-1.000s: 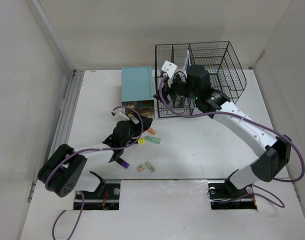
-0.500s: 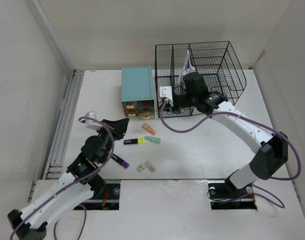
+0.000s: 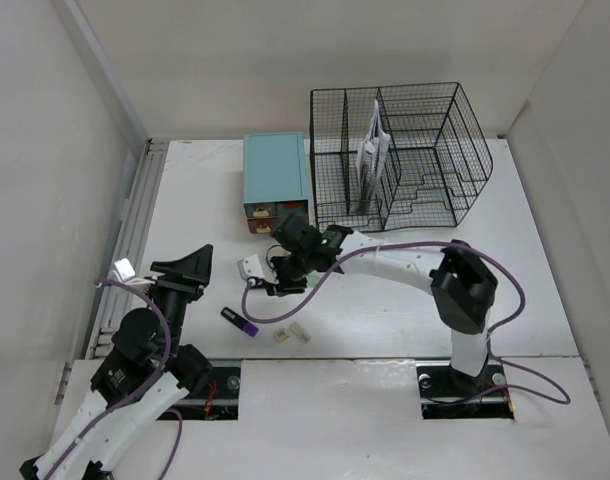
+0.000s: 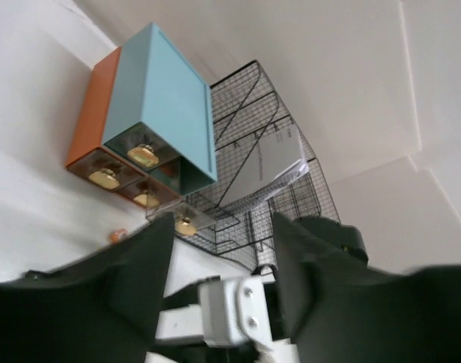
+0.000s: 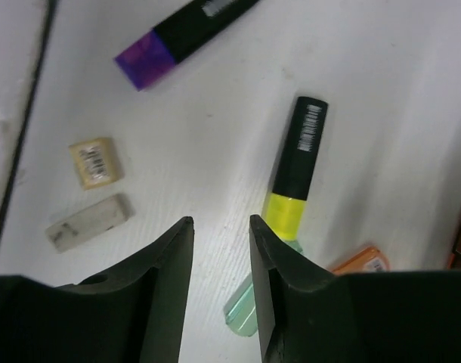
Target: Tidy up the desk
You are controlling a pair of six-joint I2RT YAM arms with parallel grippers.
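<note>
The white worktop (image 3: 545, 270) spreads under and around the teal drawer box (image 3: 275, 178), which stands toward its far edge. The grey rail (image 3: 125, 250) runs along the worktop's edge, well away from the box on the left arm's side.

Just in front of the box we find the right tool (image 3: 285, 276) above the worktop, its fingers narrowly parted with nothing between them. Its wrist view shows a yellow highlighter (image 5: 295, 170) lying flat, with an orange piece (image 5: 359, 261) and a pale green piece (image 5: 242, 306) beside its yellow end. Farther from the box lie a purple highlighter (image 3: 239, 321) and two small erasers (image 5: 94, 161).

The left tool (image 3: 190, 262) is in front of the box, toward the rail. It is tipped up to face the box, its fingers apart and empty.

A black wire rack (image 3: 425, 130) stands just beside the box, away from the rail, holding an upright paper (image 3: 373, 150).
</note>
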